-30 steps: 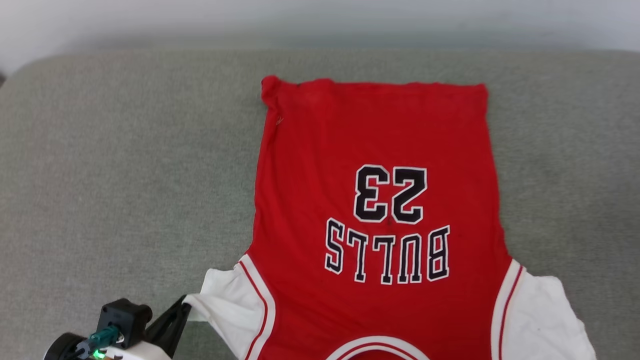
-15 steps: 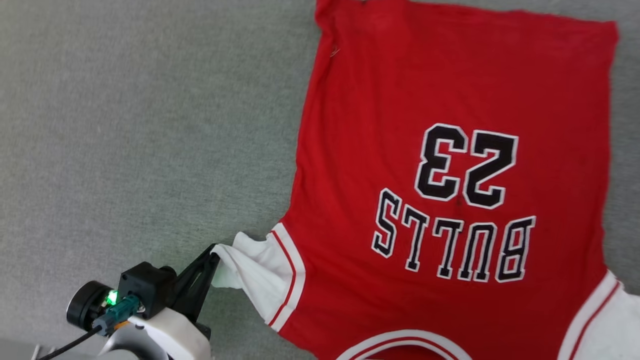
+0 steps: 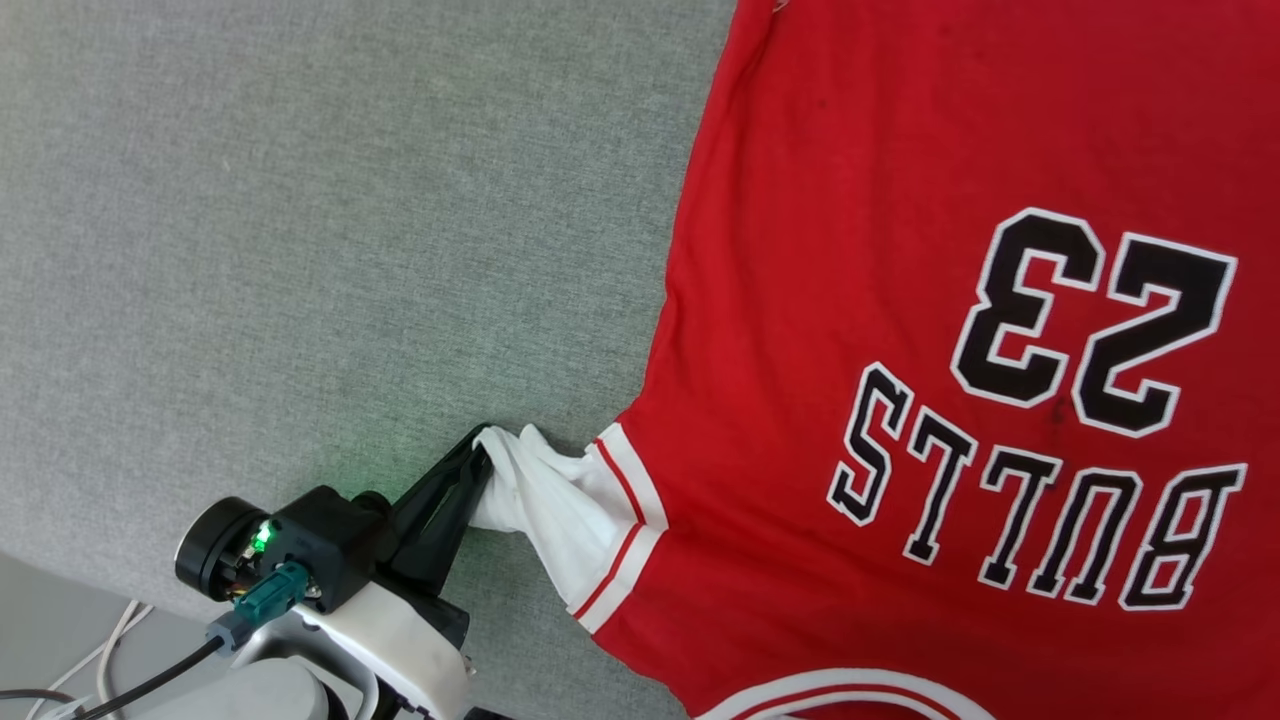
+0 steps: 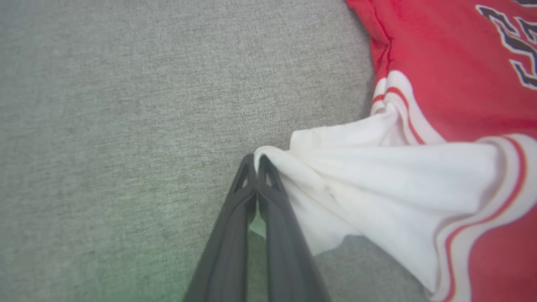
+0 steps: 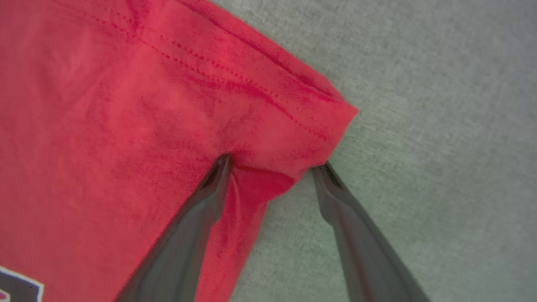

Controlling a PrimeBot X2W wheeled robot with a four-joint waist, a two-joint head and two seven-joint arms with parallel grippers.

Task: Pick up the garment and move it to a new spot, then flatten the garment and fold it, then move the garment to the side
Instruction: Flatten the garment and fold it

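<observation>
The garment (image 3: 850, 300) is lying print-up on the grey upholstered surface (image 3: 300, 250). The left claw (image 3: 478, 455) is pinching the tip of the garment's white sleeve (image 3: 555, 500), fingers pressed together. The right claw (image 5: 272, 164) is standing spread, fingertips touching the garment's red hem corner (image 5: 327, 113).

- Left gripper (image 3: 482, 442): two long, slim, dark grey fingers (image 4: 228, 243) that taper to the tips, each with a small triangular cut-out near the end.
- Right gripper (image 5: 272, 165): the same dark, tapering fingers.
- Boxy black wrist housing (image 3: 325, 545) with a small green light (image 3: 262, 537) and a round black cylinder (image 3: 208, 545) beside it.
- Teal connector (image 3: 262, 603) joined to a black cable (image 3: 150, 685).
- Smooth white forearm shell (image 3: 395, 640).
</observation>
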